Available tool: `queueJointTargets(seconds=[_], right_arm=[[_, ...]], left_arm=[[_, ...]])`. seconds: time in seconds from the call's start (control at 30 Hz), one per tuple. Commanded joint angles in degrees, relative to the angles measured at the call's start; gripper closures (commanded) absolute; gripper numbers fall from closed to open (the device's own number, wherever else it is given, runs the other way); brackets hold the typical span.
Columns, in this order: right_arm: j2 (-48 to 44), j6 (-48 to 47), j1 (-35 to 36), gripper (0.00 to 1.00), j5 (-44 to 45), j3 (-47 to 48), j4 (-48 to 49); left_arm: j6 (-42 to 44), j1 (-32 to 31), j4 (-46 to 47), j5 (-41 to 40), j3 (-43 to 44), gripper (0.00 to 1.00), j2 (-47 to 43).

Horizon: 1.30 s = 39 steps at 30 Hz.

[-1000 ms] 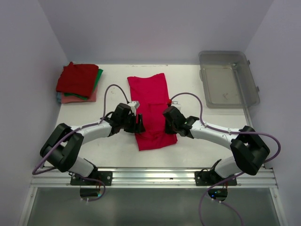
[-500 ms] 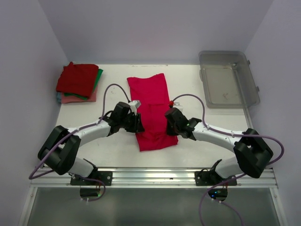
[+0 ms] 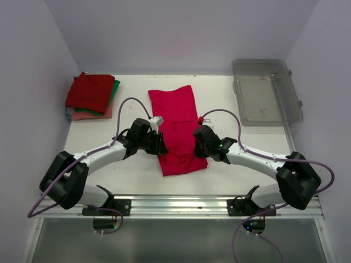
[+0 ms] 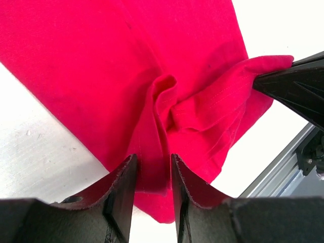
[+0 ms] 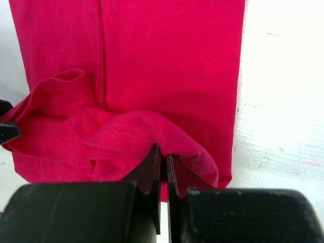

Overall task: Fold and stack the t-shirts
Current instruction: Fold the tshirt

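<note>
A crimson-pink t-shirt (image 3: 175,109), folded into a long strip, lies in the middle of the table. My left gripper (image 3: 160,145) is at its near left edge. In the left wrist view its jaws (image 4: 153,169) hold a pinched ridge of the t-shirt (image 4: 101,61). My right gripper (image 3: 198,147) is at the near right edge, shut (image 5: 163,159) on the t-shirt's hem (image 5: 167,50), which arches up off the table. Its dark fingertip (image 4: 293,83) holds the raised corner. Folded t-shirts sit stacked at the far left: dark red (image 3: 90,90) over green (image 3: 114,90) over salmon-pink (image 3: 93,115).
A clear grey plastic bin (image 3: 266,90) stands at the far right. White walls close the table on three sides. A metal rail (image 3: 181,204) runs along the near edge by the arm bases.
The left jaws have narrowed onto the shirt's near left edge. Both wrists have crept slightly apart. The right gripper has kept its hold.
</note>
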Motion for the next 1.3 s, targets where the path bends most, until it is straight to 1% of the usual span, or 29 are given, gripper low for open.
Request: queueJointTargets(seconds=[0.0,0.13,0.27,0.3,0.33,0.37,0.4,0.43,0.6,1.0,1.27], right_arm=[[-1.8,-0.7,-0.1,1.00,0.5,1.0,0.0],[-0.1,-0.7,-0.1,1.00,0.2,1.0,0.8],[0.8,-0.6,-0.1,1.00,-0.1,1.0,1.4],[0.8,-0.6,-0.1,1.00,-0.2,1.0,1.4],[0.9,-0.6,-0.1,1.00,-0.1,1.0,1.5],[0.7,-0.7,-0.1,1.00,0.0,1.0,1.3],[0.7,-0.7,-0.1,1.00,0.1,1.0,1.4],[0.7,-0.7,-0.1,1.00,0.2,1.0,1.3],[0.0,-0.7,-0.1,1.00,0.3,1.1,0.8],[-4.4,-2.0,-0.1,1.00,1.2,3.1,-1.8],[-3.8,-4.9,-0.1,1.00,4.0,7.8,-3.5]], left_arm=[[1.1,0.4,0.2,1.6,1.2,0.64,-0.5],[1.5,0.4,1.5,1.6,1.0,0.64,1.7],[2.4,0.4,1.4,-2.4,1.4,0.57,4.9],[2.6,0.4,1.1,-3.3,1.7,0.57,5.6],[3.1,0.4,1.2,-3.4,1.7,0.59,6.6],[3.2,0.4,1.6,-3.3,1.6,0.78,7.0],[3.3,0.4,1.6,-3.1,1.6,0.91,7.2],[3.4,0.4,1.6,-3.2,1.5,1.00,7.6],[3.5,0.4,1.5,-2.6,1.6,1.00,6.0],[4.1,0.3,-5.3,-2.7,4.6,1.00,-2.7],[5.5,0.3,-7.0,-4.7,9.8,1.00,-2.6]])
